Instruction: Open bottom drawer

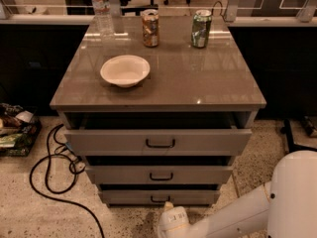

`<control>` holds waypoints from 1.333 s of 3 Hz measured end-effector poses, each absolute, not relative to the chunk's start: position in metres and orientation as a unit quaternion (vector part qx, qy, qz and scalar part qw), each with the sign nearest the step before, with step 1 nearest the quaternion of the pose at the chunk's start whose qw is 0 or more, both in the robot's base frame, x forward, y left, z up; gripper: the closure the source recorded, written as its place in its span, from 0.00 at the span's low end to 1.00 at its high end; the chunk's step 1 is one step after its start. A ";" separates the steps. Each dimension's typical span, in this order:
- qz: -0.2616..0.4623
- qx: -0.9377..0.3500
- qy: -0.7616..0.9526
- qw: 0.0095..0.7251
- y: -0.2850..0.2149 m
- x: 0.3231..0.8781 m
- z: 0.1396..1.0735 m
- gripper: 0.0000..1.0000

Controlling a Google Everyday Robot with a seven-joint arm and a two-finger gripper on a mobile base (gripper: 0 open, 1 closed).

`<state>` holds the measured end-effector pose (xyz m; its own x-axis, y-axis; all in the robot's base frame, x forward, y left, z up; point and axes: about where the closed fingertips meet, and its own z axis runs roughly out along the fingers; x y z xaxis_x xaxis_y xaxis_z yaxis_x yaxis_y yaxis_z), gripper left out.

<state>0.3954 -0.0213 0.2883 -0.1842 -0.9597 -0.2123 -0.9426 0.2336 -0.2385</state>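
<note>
Camera view: white rounded tool [168, 208] sits just below flat grey bottom drawer [130, 197]; grip state unclear.
</note>
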 end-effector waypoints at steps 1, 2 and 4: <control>-0.047 -0.589 0.794 0.144 -0.030 0.416 0.261 0.00; -0.070 -0.576 0.803 0.133 -0.034 0.431 0.243 0.00; -0.064 -0.581 0.798 0.147 -0.031 0.455 0.217 0.00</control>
<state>0.4551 -0.0315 0.2171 -0.2811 -0.9462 -0.1599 -0.9090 0.3160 -0.2718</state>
